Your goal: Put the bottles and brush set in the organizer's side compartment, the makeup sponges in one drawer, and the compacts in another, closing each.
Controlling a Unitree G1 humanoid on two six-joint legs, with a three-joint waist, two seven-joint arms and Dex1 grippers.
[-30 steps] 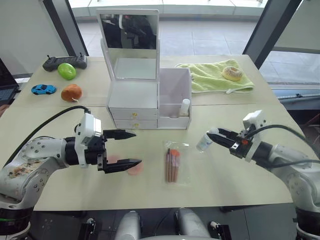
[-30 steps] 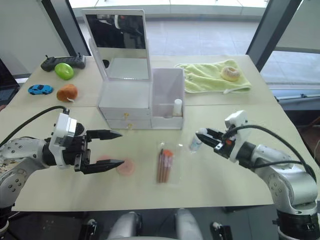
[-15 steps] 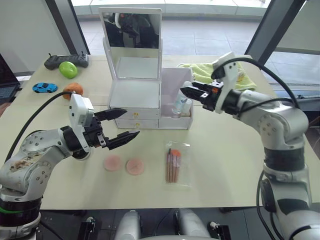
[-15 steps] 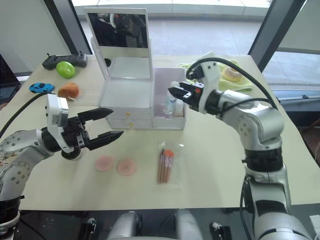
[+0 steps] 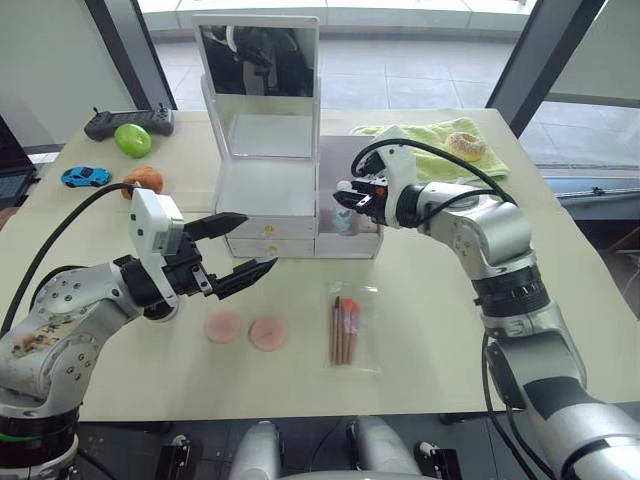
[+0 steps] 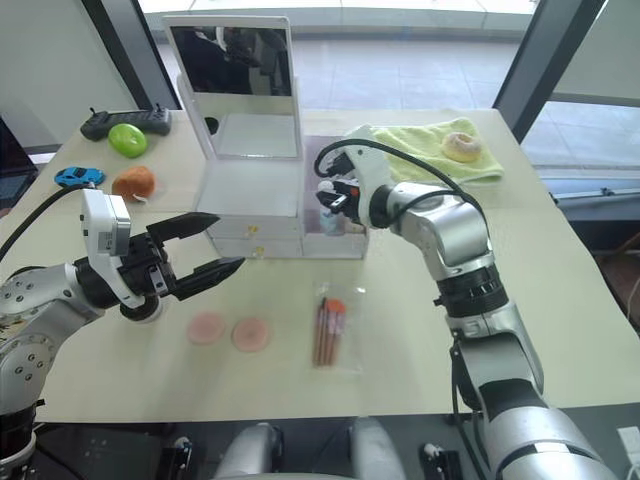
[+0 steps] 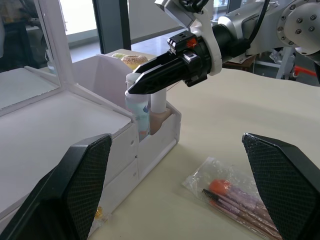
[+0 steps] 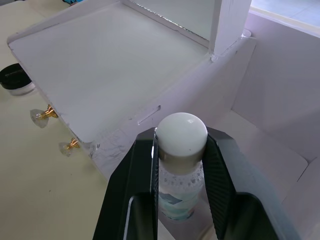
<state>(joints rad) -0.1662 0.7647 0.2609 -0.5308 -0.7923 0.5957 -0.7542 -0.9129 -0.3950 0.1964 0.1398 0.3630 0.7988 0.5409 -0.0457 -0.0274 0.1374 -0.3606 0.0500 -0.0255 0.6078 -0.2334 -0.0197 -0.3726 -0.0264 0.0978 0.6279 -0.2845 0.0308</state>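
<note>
lowered into the side compartment (image 5: 352, 190), right hand (image 8: 181, 165) grips clear bottle (image 8: 180, 172) beside beige bottle (image 7: 159, 114).

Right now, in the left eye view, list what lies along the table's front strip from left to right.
Left gripper → first makeup sponge → second makeup sponge → brush set.

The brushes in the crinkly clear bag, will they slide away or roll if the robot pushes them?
The brush set probably won't roll: the brushes lie flat, bundled side by side in a clear sleeve. The glossy plastic may slide easily on the smooth table. The loose sleeve edges look floppy, so fingers might pinch only plastic instead of the handles.
</note>
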